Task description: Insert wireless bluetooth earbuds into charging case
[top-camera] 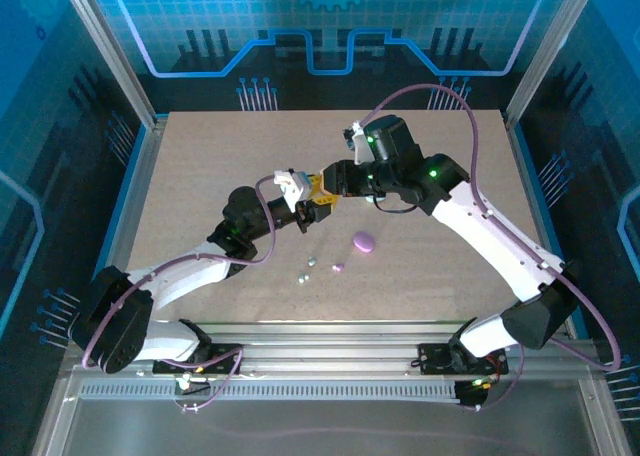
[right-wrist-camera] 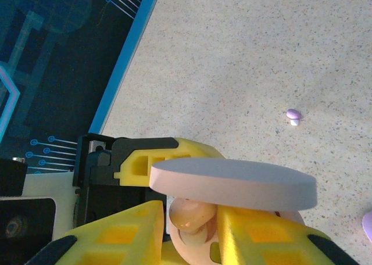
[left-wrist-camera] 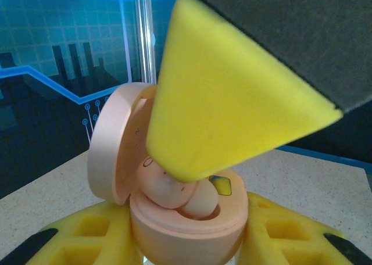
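From above, my left gripper [top-camera: 308, 208] and my right gripper [top-camera: 326, 188] meet tip to tip over the middle of the table [top-camera: 200, 176]; at this size I cannot tell how their jaws stand. Nearer my bases and well apart from both lie a purple case [top-camera: 363, 241], a purple earbud [top-camera: 338, 267] and two pale earbuds [top-camera: 312, 260] [top-camera: 303, 275]. In my left wrist view, my left gripper [left-wrist-camera: 186, 250] is narrow and clamped on the pink case [left-wrist-camera: 192, 233]: a yellow finger [left-wrist-camera: 81, 236] presses each side of its body. The case sits upright with its lid [left-wrist-camera: 110, 154] swung open to the left. One pink earbud sits at its hollow, and the yellow tip of my right finger [left-wrist-camera: 232, 102] comes down from above onto it, hiding part of the opening. In my right wrist view, my right gripper [right-wrist-camera: 189, 239] has its jaws narrow, with one pink earbud [right-wrist-camera: 187, 214] between the yellow fingers; I cannot tell whether the pads grip it or merely flank it. The open lid [right-wrist-camera: 232, 183] lies edge-on across the view just above that earbud. My left finger [right-wrist-camera: 139, 160] shows behind the lid. Farther off on the table lie the purple earbud [right-wrist-camera: 293, 113], a pale piece [right-wrist-camera: 295, 122] touching it, and the purple case's edge [right-wrist-camera: 368, 227].
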